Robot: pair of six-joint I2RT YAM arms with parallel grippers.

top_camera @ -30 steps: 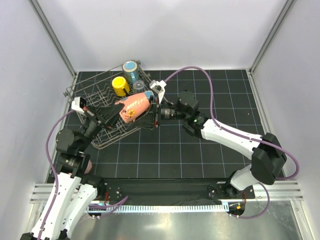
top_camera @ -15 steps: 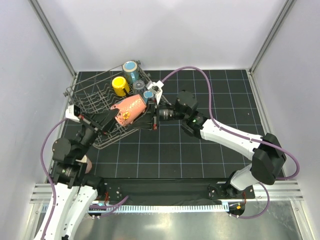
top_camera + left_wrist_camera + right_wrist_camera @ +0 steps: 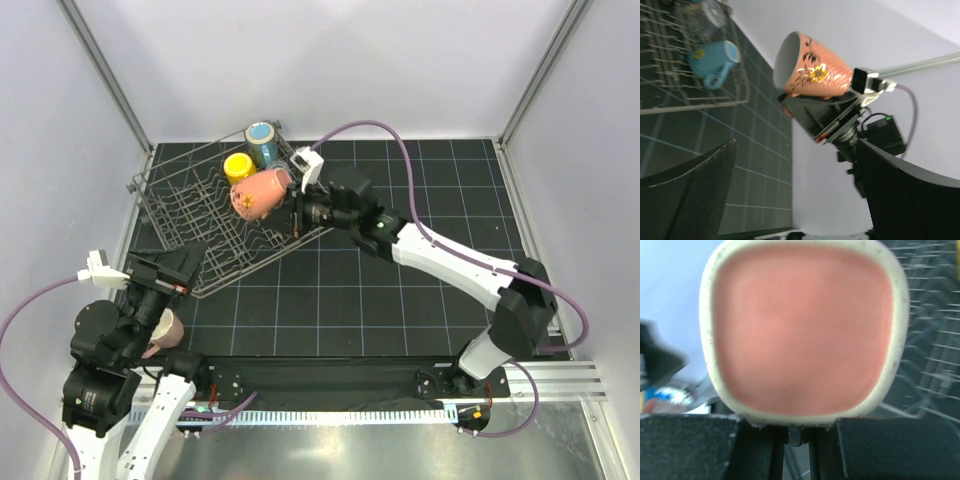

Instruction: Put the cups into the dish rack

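Note:
My right gripper (image 3: 290, 200) is shut on a salmon-pink cup (image 3: 258, 192) with a yellow flower print and holds it on its side above the dish rack (image 3: 190, 200). In the right wrist view the cup's base (image 3: 800, 330) fills the frame above the gripper (image 3: 799, 435). My left gripper (image 3: 185, 262) stands open and empty at the rack's near-left corner, apart from the cup (image 3: 815, 70). A yellow cup (image 3: 240, 168) and a light blue cup (image 3: 262, 135) stand in the rack's far end. A blue mug (image 3: 715, 60) lies in the rack (image 3: 670, 85).
A second salmon-pink cup (image 3: 160, 328) sits on the black gridded mat by the left arm's base. A clear tumbler (image 3: 712, 15) shows blurred in the rack behind the blue mug. White walls close in the mat on three sides.
My left gripper opened, let go of the pink cup and drew back toward the near left. The right gripper closed on the cup and carried it farther back over the rack.

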